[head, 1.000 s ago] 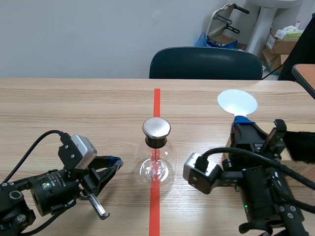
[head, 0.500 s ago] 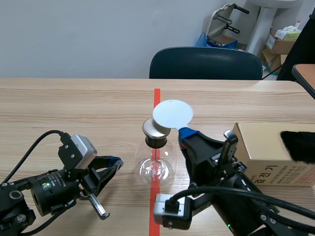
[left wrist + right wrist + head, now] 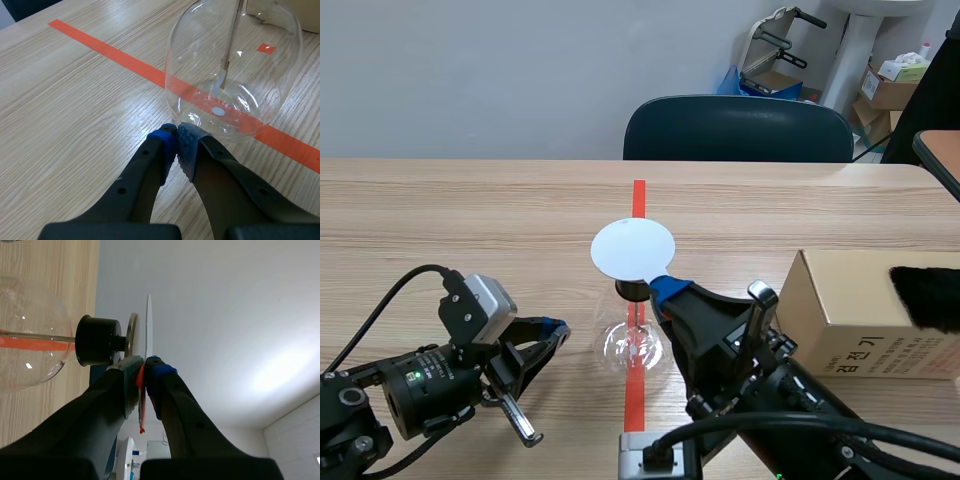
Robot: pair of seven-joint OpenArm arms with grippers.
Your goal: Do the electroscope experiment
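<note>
Over on the left, the left gripper (image 3: 177, 135) sits low on the table (image 3: 470, 220) with its two fingers pressed together on nothing, tips pointing at the base of the electroscope (image 3: 635, 345). It's just short of the glass, not touching.

The electroscope itself is a round clear flask standing upright right on the red tape line (image 3: 638, 195) in the middle of the table. It has a black stopper (image 3: 97, 340) in the neck, a metal cap (image 3: 132, 337) on top and a thin rod (image 3: 231, 40) hanging down inside.

A white disc (image 3: 633, 248) sits directly over the cap and hides it from the scene camera. From the right wrist camera the disc is edge-on, just beside the cap's face, with what looks like a sliver of gap between them.

The right gripper (image 3: 144, 367) comes in from the lower right and is pinching the disc's orange handle (image 3: 141, 382) between its pads.

Further right there's a cardboard box (image 3: 860, 315) with a black fuzzy thing (image 3: 925, 295) on top. A dark chair (image 3: 738, 128) stands behind the table.
</note>
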